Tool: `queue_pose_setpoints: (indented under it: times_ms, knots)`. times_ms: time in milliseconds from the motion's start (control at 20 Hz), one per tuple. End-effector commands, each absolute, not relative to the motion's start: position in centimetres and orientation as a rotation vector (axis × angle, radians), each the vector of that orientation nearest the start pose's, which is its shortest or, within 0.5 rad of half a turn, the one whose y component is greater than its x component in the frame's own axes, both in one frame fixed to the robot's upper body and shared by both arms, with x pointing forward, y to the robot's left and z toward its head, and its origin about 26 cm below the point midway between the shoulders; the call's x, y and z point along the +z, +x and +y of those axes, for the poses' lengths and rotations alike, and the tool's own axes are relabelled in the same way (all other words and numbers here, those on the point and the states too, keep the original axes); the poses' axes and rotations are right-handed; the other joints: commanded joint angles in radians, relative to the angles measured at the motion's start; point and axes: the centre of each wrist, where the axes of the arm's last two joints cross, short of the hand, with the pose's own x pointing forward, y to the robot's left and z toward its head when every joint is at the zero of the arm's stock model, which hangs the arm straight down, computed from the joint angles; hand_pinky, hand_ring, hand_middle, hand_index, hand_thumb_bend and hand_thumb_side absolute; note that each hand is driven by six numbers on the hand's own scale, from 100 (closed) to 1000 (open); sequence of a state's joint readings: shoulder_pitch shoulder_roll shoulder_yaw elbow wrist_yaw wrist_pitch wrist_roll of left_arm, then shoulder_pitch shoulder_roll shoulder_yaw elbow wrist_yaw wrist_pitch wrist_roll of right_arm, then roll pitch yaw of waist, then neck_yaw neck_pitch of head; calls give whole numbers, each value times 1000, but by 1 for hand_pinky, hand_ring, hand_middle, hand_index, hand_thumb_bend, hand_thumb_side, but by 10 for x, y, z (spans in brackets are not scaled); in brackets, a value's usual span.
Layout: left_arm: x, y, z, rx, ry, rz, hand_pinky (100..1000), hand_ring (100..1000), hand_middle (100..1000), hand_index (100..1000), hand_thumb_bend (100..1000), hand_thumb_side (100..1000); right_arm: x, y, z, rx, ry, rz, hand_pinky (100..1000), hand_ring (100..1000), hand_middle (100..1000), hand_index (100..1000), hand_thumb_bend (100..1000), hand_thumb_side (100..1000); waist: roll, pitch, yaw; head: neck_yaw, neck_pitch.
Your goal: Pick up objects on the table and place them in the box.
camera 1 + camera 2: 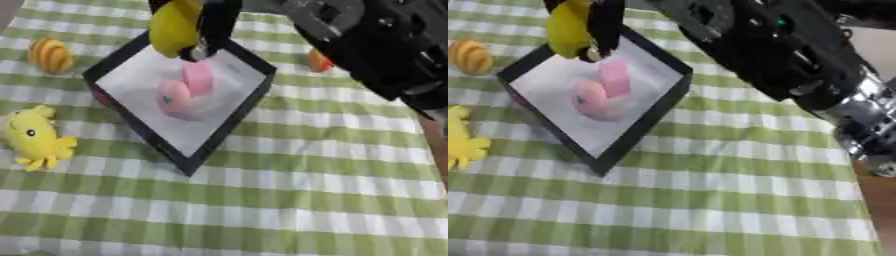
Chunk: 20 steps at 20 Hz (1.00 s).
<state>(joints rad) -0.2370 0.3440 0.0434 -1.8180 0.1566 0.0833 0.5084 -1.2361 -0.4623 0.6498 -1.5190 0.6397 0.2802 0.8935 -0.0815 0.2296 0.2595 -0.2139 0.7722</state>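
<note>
My right hand (pixel 208 27) over far corner of box (pixel 229 125), fingers curled round yellow object (pixel 175 25) — object hangs above box interior, long axis roughly vertical. Drop point lies straight below, I judge; pink toy (pixel 185 92) already inside, just under it. Left hand not in view. Still on counter (pixel 306 200): yellow plush (pixel 33 136) left of box, striped orange thing (pixel 50 55) far left, small orange item (pixel 318 61) right of box — near my right arm.
</note>
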Motion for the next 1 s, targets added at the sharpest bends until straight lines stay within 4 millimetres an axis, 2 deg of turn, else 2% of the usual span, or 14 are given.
queue_pose_setpoints:
  times_ms: [50,300,650,800,1000]
  knots:
    - [159,316,298,281,439,-2019,806,839,738,852,321,769,324,381,-61,2017,-745,-1320,815,714,573,679,328,100,-5,2,1,-5,-2]
    - [160,316,297,283,435,-2022,806,840,738,851,323,767,295,404,-52,2041,-756,-1267,819,733,617,721,386,110,-5,5,5,-5,-2]
    - [159,316,296,284,434,-2020,806,840,737,852,323,767,266,438,-62,2053,-793,-1218,830,775,692,778,490,176,-3,5,5,0,-2]
    - [159,316,297,285,434,-2018,806,840,737,852,323,768,259,446,-67,2084,-804,-1189,859,837,789,861,560,246,-2,5,4,2,-2]
    - [159,316,297,286,436,-2017,806,841,737,852,323,767,262,451,-74,2118,-814,-1167,887,884,853,923,619,289,-2,4,2,6,-2]
